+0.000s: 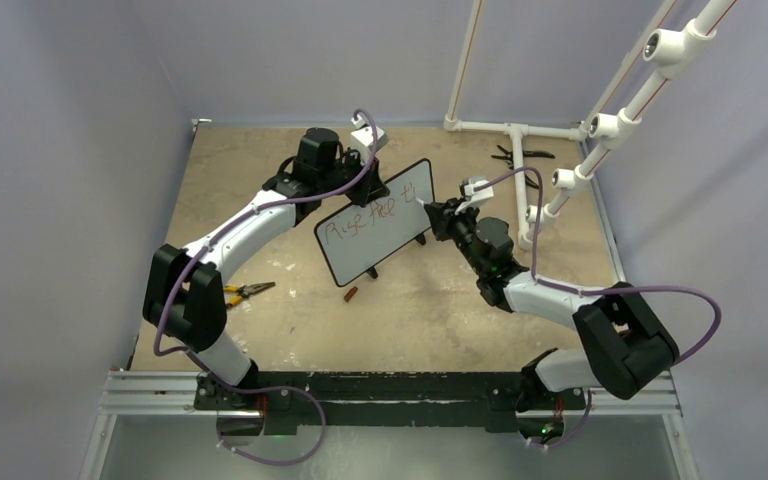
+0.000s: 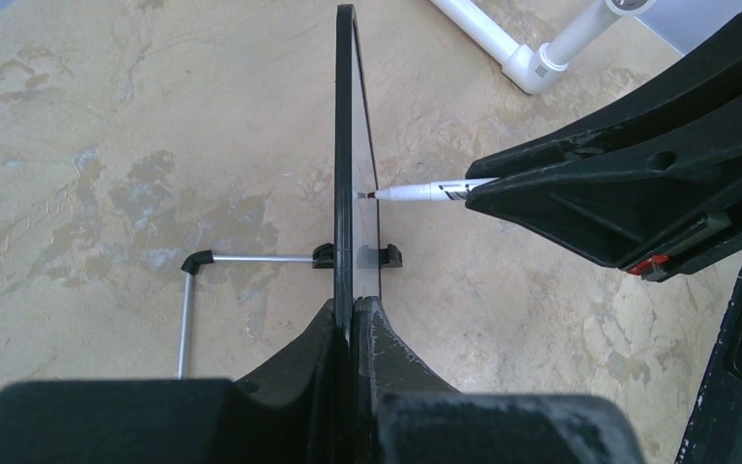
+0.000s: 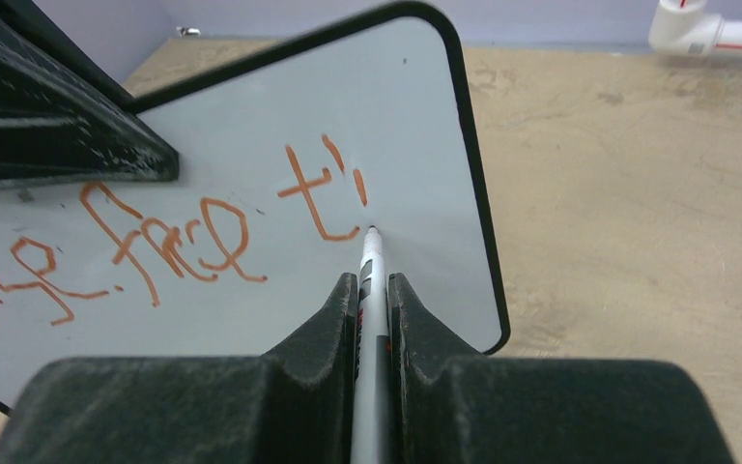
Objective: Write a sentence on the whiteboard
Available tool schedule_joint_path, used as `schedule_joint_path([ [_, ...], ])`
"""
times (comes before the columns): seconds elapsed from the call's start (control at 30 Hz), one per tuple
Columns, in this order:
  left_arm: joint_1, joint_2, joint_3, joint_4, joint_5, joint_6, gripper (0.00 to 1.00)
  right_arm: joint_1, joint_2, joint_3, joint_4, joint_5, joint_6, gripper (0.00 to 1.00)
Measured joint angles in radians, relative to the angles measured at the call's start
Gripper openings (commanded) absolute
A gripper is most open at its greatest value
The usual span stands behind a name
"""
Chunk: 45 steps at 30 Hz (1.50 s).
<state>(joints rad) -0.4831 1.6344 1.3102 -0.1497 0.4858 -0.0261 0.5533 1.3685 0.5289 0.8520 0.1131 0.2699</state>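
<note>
A: Surface first. We log a tan, mottled table, stained in darker patches, closed in by pale lavender walls.

B: Agreed. At the far right we note a white pipe frame, with a dark hand tool lying just beside it.

A: On the left we see pliers with yellow handles. A small reddish-brown piece lies just in front of the board. We cannot tell what it is.

B: Nothing else lies between the arms and the board. The whiteboard stands mid-table on its black feet, upright and edge-on to the left wrist camera.

A: In the top view its long axis runs from near-left to far-right. The written face turns toward the right arm.

B: The left gripper is pinched on the board's upper edge, one finger on each face.

A: The right gripper is pressed together on a white marker, whose barrel runs out between the fingers.

B: We see the marker tip touching the board's face, just below the last red strokes.

A: The sentence runs along the long axis in red. It covers the upper half only, and the lower half is bare.
</note>
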Motion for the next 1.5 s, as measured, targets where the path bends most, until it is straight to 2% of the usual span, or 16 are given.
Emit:
schedule_joint_path([
  [1.5,0.0,-0.006,-0.012,0.014,-0.026,-0.015,0.0,0.0,0.039,0.045,0.011,0.009,-0.001,0.0],
])
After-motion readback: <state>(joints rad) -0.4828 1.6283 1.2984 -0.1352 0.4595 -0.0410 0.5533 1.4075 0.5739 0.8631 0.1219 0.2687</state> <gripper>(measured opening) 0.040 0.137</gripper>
